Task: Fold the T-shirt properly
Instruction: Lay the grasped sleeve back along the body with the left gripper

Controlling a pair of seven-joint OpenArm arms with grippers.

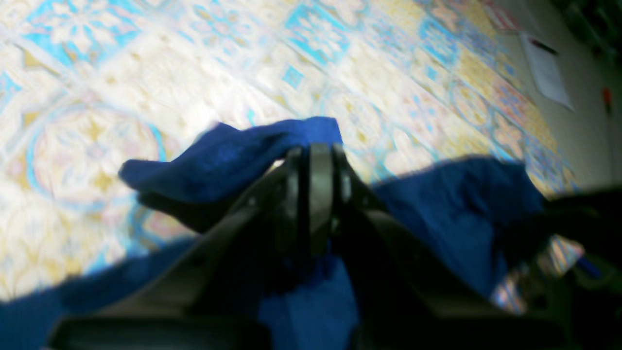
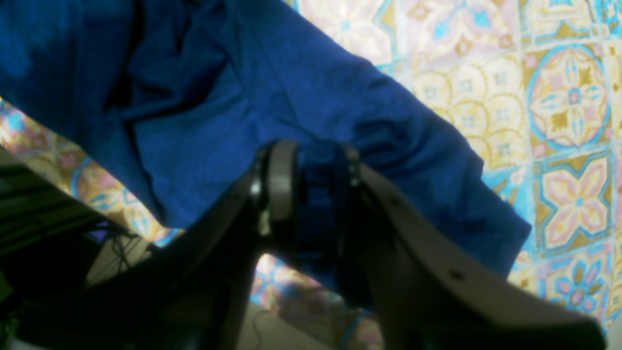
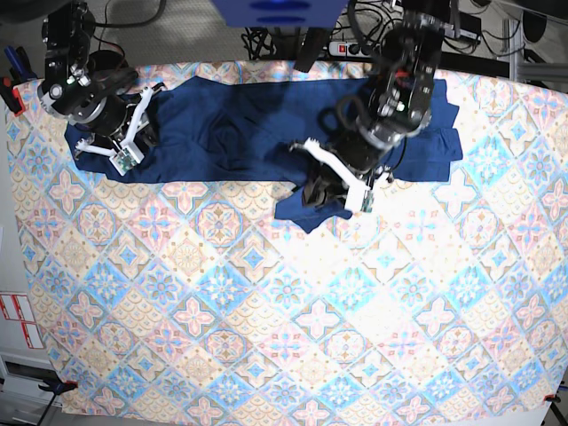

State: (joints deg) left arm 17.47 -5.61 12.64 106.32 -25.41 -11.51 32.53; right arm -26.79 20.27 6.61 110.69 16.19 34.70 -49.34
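- In the left wrist view we see our left gripper (image 1: 316, 155) with its dark fingers pressed together on a fold of the dark navy-blue knit T-shirt (image 1: 233, 155), the cloth bunched up and draped over the fingertips.
- In the right wrist view our right gripper (image 2: 311, 180) is part open above the navy fabric (image 2: 291, 97), with nothing squeezed between the two fingers.
- From the base view, the left gripper (image 3: 342, 188) sits near the middle of the shirt's lower edge, where a flap of cloth (image 3: 306, 211) is pulled out toward the table's centre.
- The right gripper (image 3: 120, 149) is at the shirt's far end on the other side, over its edge.
- The shirt (image 3: 240, 124) lies spread lengthwise along the far edge of the table, wrinkled, between the two arms.
- Under it is the pastel tablecloth (image 3: 266, 311) patterned with blue, yellow and pink tiles, covering the whole table.
- The left wrist view is blurred, so we cannot make out finer details of the cloth there.
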